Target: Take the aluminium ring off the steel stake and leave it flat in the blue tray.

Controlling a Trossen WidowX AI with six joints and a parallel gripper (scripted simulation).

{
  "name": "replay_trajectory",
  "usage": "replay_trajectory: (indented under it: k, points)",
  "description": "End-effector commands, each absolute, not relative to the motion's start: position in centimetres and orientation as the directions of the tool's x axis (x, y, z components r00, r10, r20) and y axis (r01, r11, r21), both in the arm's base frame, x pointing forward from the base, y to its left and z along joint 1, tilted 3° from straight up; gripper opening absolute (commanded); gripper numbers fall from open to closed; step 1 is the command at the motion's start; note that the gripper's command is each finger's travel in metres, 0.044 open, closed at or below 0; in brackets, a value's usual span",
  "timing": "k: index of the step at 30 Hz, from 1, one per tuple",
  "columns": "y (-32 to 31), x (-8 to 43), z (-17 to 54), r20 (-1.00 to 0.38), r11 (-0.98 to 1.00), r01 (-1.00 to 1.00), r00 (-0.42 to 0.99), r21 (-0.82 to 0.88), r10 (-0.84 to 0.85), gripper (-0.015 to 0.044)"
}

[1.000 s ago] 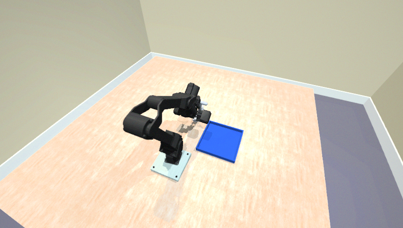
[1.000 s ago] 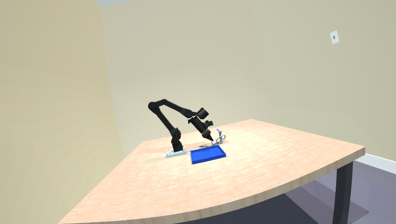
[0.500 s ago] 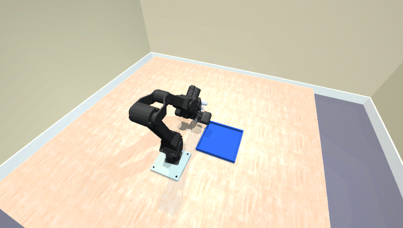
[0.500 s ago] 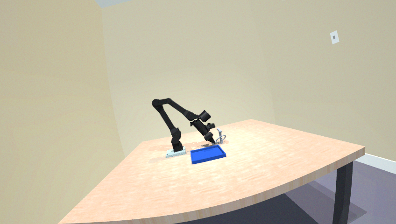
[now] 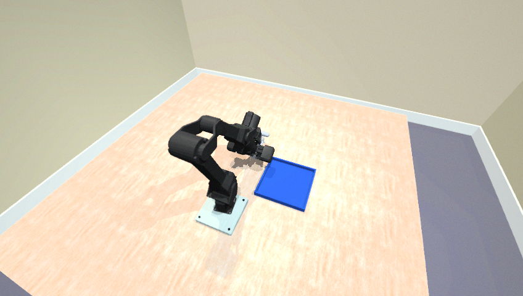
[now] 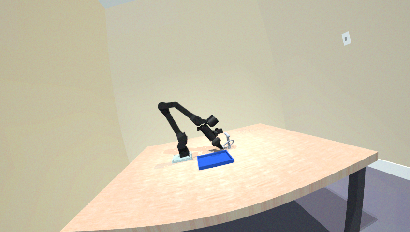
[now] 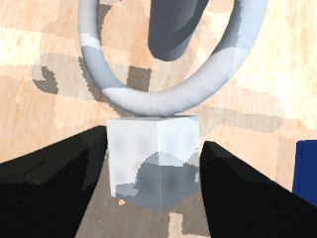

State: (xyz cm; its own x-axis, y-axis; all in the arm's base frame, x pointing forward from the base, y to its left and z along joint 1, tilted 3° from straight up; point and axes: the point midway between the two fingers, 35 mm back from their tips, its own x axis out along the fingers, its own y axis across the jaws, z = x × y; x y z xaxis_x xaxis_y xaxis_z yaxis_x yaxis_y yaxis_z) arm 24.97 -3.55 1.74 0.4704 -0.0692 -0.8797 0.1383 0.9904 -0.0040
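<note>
Ring (image 6: 233,140) — tilted — around the upright stake (image 6: 227,137).

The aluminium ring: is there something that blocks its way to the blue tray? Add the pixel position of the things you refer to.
Yes, the steel stake (image 6: 227,139) (image 7: 173,30): it stands up through the ring (image 6: 232,141) (image 7: 163,103), with its cross-bar (image 5: 264,134) (image 6: 226,134) above. The tray's low rim (image 5: 280,202) (image 6: 215,166) must also be crossed. The gripper (image 7: 155,143) is already shut on the tab (image 7: 144,154).

in the exterior view we see a white wall plate (image 6: 346,38) at the upper right, on a beige wall (image 6: 316,86). below it, at the lower right, we find a dark table leg (image 6: 355,198) under the pale wooden tabletop (image 5: 330,238) (image 6: 258,178) (image 7: 30,114). from the top we notice a pale baseboard (image 5: 300,94) (image 6: 394,169) behind the tabletop and grey-purple flooring (image 5: 469,205) (image 6: 394,189) along the right.
</note>
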Motion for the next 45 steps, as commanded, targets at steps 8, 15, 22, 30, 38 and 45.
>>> replay_trajectory:
  k: [8,15,22,30,38,45]
  points:
    - [-3.6,25.0,1.8,-0.879,0.990,0.138,0.471,-0.004,-0.069,0.0067]
    - [-3.6,25.0,1.8,-0.879,0.990,0.138,0.471,-0.004,-0.069,0.0020]
    - [-3.6,25.0,2.4,-0.880,0.991,0.137,0.470,-0.004,-0.069,0.0000]
    - [-3.5,25.0,3.6,-0.881,0.991,0.135,0.468,-0.005,-0.069,0.0000]
    - [-3.8,25.1,4.2,-0.900,0.991,0.132,0.433,0.003,-0.055,0.0000]
    - [-4.2,25.3,4.7,-0.931,0.991,0.128,0.363,0.024,-0.024,0.0000]
